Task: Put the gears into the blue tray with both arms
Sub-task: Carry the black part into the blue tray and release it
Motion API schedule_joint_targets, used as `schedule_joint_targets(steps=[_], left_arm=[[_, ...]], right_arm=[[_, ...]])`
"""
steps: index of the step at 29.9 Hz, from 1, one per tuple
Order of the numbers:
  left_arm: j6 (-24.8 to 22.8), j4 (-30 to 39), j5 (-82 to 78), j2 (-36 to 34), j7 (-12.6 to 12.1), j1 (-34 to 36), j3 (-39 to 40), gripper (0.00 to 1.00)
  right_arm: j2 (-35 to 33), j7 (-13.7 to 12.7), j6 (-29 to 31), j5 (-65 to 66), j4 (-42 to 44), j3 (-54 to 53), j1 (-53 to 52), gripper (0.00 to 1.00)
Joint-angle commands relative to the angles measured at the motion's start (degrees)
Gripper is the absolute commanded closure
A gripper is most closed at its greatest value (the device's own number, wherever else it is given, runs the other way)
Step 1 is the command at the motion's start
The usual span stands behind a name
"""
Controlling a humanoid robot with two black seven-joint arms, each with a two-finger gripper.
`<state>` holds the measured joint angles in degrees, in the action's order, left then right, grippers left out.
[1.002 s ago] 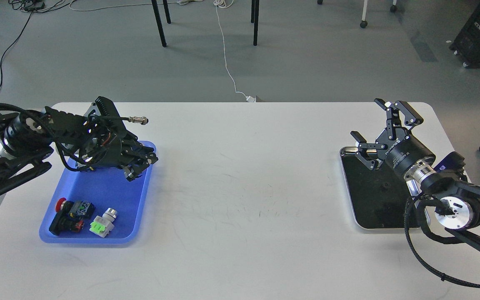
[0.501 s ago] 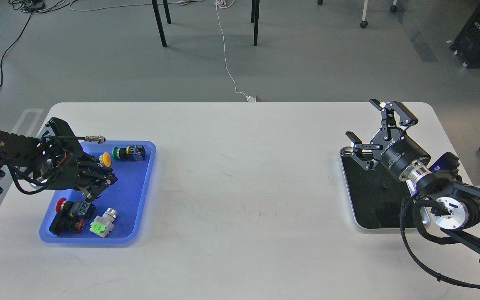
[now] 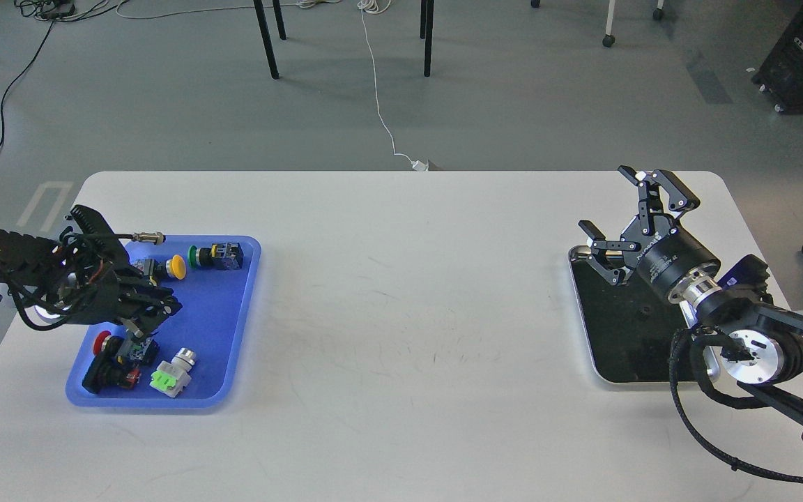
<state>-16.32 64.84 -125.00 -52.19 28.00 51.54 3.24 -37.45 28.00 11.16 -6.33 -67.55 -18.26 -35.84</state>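
The blue tray (image 3: pixel 224 317) lies at the table's left. My left gripper (image 3: pixel 154 315) hovers low over its left half, just above the red switch; its dark fingers cannot be told apart. My right gripper (image 3: pixel 607 200) stands open with nothing between its fingers, above the far left corner of the black tray (image 3: pixel 621 352). A faint tiny dark spot on that black tray may be a gear (image 3: pixel 642 312); I make out no gear in the blue tray.
The blue tray holds push-button switches: yellow (image 3: pixel 177 266), green (image 3: pixel 197 256), red (image 3: pixel 102 341) and a white one with a green face (image 3: pixel 170 375). Cables trail from both arms. Chair legs and a white cord are on the floor beyond the table.
My left arm pulled back to the left and toward me across the blue tray, uncovering the yellow and green switches. The right gripper shifted slightly left and stayed open.
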Motion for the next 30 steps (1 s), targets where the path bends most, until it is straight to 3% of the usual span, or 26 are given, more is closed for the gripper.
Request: schedule_joint_targets(steps=[1, 22, 25, 28, 30], left_arm=[[0.07, -1.29, 0.00, 0.60, 0.00, -0.12, 0.01, 0.78], [0.42, -7.53, 0.00, 3.50, 0.00, -1.88, 0.18, 0.69], [0.42, -7.53, 0.00, 3.50, 0.00, -1.88, 0.18, 0.56], [0.42, -7.45, 0.00, 3.50, 0.00, -1.80, 0.80, 0.27], [0.42, -7.01, 0.00, 3.32, 0.00, -1.80, 2.29, 0.21]], right_arm=[[0.01, 0.00, 0.00, 0.00, -0.04, -0.02, -0.02, 0.03], [-0.08, 0.00, 0.00, 0.00, -0.39, -0.02, 0.06, 0.03], [-0.08, 0.00, 0.00, 0.00, -0.39, -0.02, 0.06, 0.03], [-0.17, 0.00, 0.00, 0.00, -0.39, -0.02, 0.06, 0.03], [-0.26, 0.00, 0.00, 0.00, -0.39, -0.02, 0.06, 0.03]])
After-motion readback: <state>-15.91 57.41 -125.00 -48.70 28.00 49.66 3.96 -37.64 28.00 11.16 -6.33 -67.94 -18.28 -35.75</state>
